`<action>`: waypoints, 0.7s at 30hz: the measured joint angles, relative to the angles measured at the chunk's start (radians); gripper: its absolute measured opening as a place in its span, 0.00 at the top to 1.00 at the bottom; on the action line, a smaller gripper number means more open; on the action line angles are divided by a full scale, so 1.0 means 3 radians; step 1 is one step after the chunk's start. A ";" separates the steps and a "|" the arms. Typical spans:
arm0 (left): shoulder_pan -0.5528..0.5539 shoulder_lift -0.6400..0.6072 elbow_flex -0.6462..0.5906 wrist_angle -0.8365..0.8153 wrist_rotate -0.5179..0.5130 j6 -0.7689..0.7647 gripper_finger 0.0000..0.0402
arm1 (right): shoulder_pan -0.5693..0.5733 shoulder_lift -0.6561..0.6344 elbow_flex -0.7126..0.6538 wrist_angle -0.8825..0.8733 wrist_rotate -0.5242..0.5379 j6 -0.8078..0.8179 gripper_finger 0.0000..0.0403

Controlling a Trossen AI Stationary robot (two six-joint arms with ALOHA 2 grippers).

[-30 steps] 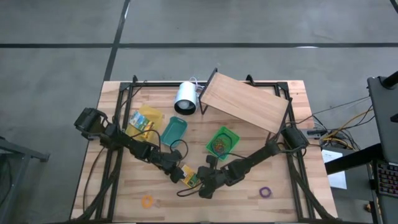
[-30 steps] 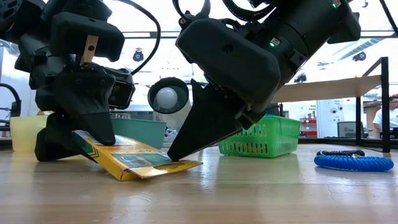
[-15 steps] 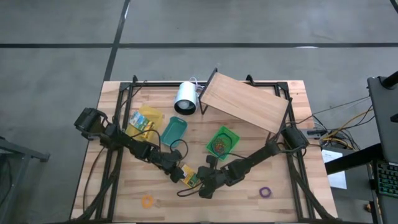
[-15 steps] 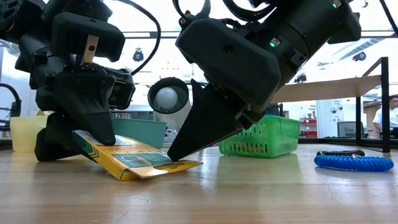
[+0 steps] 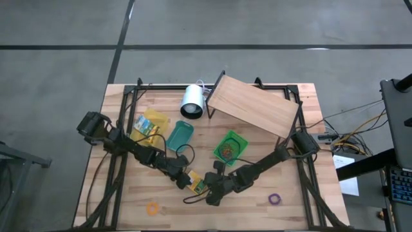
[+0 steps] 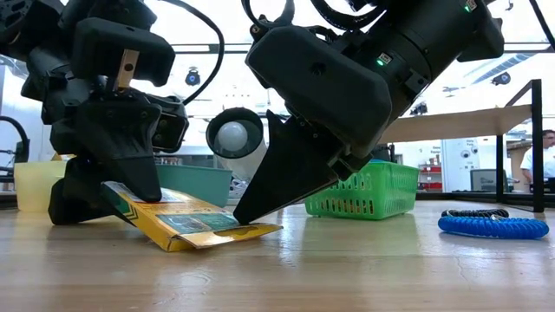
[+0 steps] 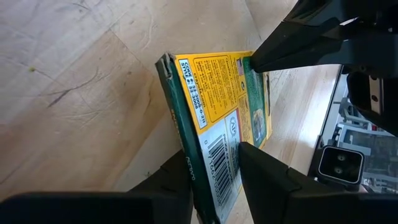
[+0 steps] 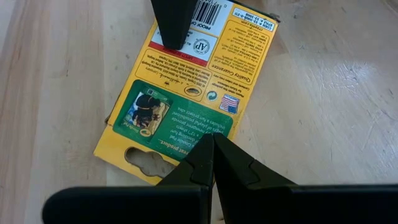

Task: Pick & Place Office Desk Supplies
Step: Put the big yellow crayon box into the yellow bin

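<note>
A flat yellow-and-green box [image 5: 196,183] lies between both grippers near the table's middle front. My left gripper [image 7: 214,158] is part open, closed around its barcode end. My right gripper [image 8: 211,140] is shut, with its tips on the box's green panel. In the low view the box [image 6: 195,227] is tilted: the end at my left gripper [image 6: 113,186] is raised, and the far end rests on the table under my right gripper [image 6: 241,218]. A purple rubber band [image 5: 275,199] and an orange one [image 5: 152,208] lie flat on the table near its front edge. My left gripper pinches the box's barcode end [image 7: 214,165] between its two fingers [image 7: 267,177], one on each flat face. It holds that end raised, while the opposite end [image 6: 264,230] stays on the table. My right gripper presses its shut fingertips [image 8: 208,144] down on the box's green panel [image 8: 186,127], near the hang-hole end. It comes slanting from above and from the table's right.
Behind the grippers stand a teal tray [image 5: 180,135], a green basket [image 5: 230,147] holding rubber bands, and a yellow bin [image 5: 156,120] with a green-and-white packet [image 5: 145,126]. A white cylinder [image 5: 192,101] and a slanted wooden board [image 5: 254,106] sit at the far edge. A person [image 6: 545,165] shows far behind.
</note>
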 joint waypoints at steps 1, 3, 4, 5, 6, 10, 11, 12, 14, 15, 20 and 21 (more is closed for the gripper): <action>0.0000 0.0000 -0.0001 0.0000 -0.0001 -0.0008 0.71 | 0.0000 0.0000 0.0000 0.0000 0.0000 0.0000 0.98; 0.0003 0.0000 -0.0001 0.0001 -0.0008 -0.0019 0.71 | 0.0000 0.0000 0.0000 0.0000 0.0000 0.0000 0.98; 0.0003 0.0000 -0.0001 0.0001 -0.0009 -0.0020 0.71 | 0.0000 0.0000 0.0000 0.0000 0.0000 0.0001 0.98; 0.0003 0.0000 -0.0001 0.0001 -0.0009 -0.0021 0.71 | 0.0000 0.0000 0.0000 0.0000 -0.0001 0.0000 0.98; 0.0003 0.0000 -0.0001 0.0003 -0.0006 -0.0023 0.71 | 0.0000 0.0000 0.0000 0.0000 -0.0001 0.0000 0.98; 0.0003 0.0000 -0.0001 0.0004 0.0015 -0.0031 0.71 | 0.0000 0.0000 0.0000 0.0001 -0.0001 0.0000 0.98; 0.0003 0.0000 -0.0001 0.0004 0.0017 -0.0031 0.72 | 0.0000 0.0000 0.0000 0.0003 -0.0001 0.0000 0.98; 0.0003 -0.0001 -0.0003 0.0007 0.0020 -0.0031 0.74 | 0.0000 0.0000 0.0000 0.0001 -0.0001 0.0000 0.98; 0.0003 -0.0001 -0.0005 0.0019 0.0030 -0.0031 0.79 | 0.0000 0.0000 0.0000 0.0001 -0.0002 0.0000 0.98; 0.0003 -0.0002 -0.0005 0.0027 0.0035 -0.0026 0.82 | 0.0000 0.0000 0.0000 0.0001 -0.0002 0.0000 0.98; 0.0003 0.0000 -0.0005 0.0115 0.0054 -0.0020 0.90 | 0.0001 0.0000 -0.0001 -0.0004 -0.0007 0.0000 0.98; 0.0003 0.0000 -0.0005 0.0132 0.0054 -0.0020 0.90 | 0.0001 0.0000 -0.0001 -0.0004 -0.0009 0.0000 0.98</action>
